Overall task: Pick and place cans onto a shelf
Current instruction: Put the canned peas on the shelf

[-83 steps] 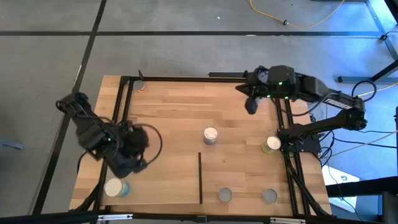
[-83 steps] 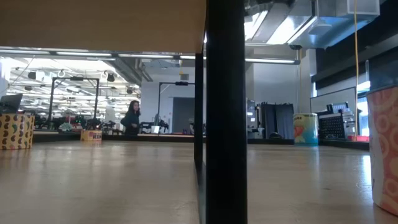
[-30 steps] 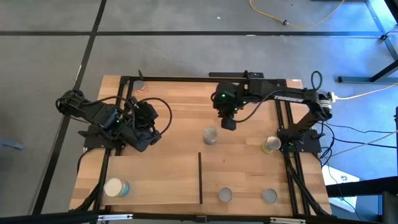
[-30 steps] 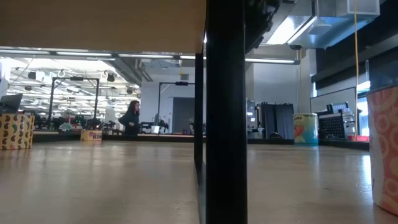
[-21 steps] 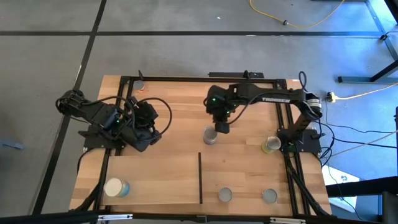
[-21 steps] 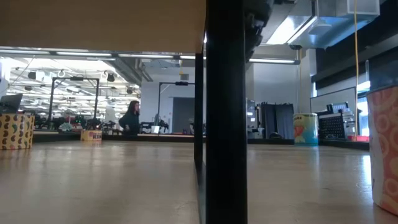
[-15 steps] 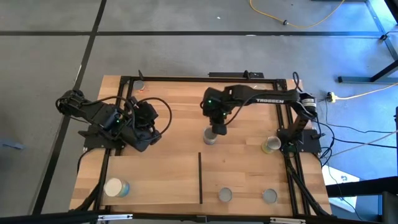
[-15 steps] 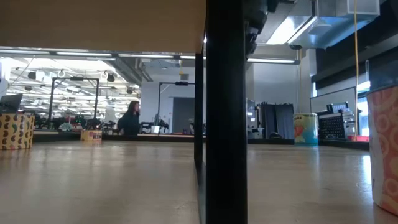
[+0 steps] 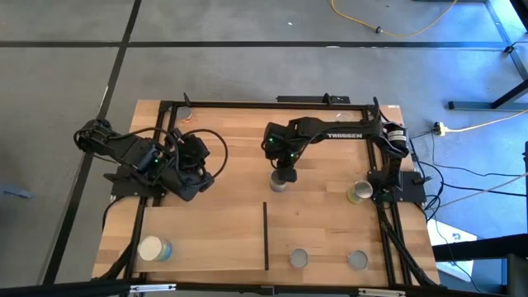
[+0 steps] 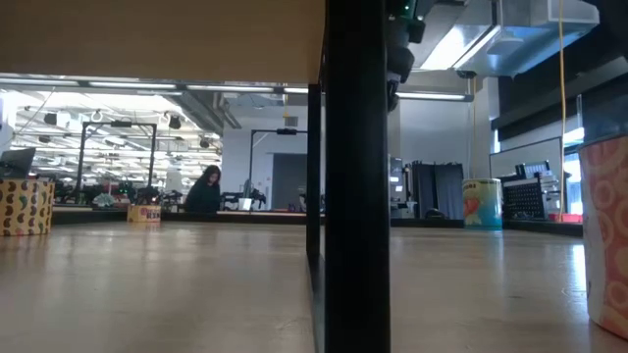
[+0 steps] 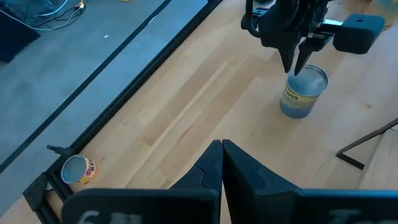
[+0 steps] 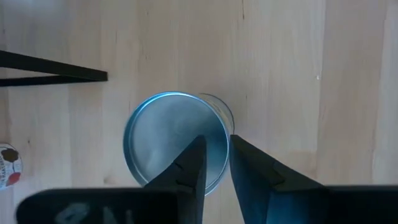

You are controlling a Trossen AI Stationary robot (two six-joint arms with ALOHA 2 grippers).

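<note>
Table [image 9: 231, 214]: planked pale wood, ringed by a black metal frame [image 9: 247, 105], with a thin black strip [image 9: 265, 235] standing on it near the front edge.

Right arm [image 9: 346, 130]: reaches in from the right side to the table's middle. Right gripper [image 9: 285, 171] points straight down over the grey lid of the centre can [image 9: 279, 183]. Fingers [image 12: 186, 165] are parted by a narrow gap and hang over the lid's edge; they hold nothing, and whether the tips touch the lid cannot be told.

Left arm [image 9: 124, 153]: folded at the left side of the table. Left gripper [image 11: 221, 165] is closed tight, finger against finger, and empty.

Cans, six more in sight besides the centre one, all upright:
- cream-topped can [image 9: 153, 248], front left corner;
- grey-topped can [image 9: 298, 259], front edge, just right of the strip;
- grey-topped can [image 9: 357, 260], front right;
- yellowish can [image 9: 358, 192], right edge beside the frame;
- small can [image 9: 185, 114], back left corner by the frame;
- brown-patterned can, under the shelf.

Person [image 10: 204, 191]: far back in the room beyond the table.
</note>
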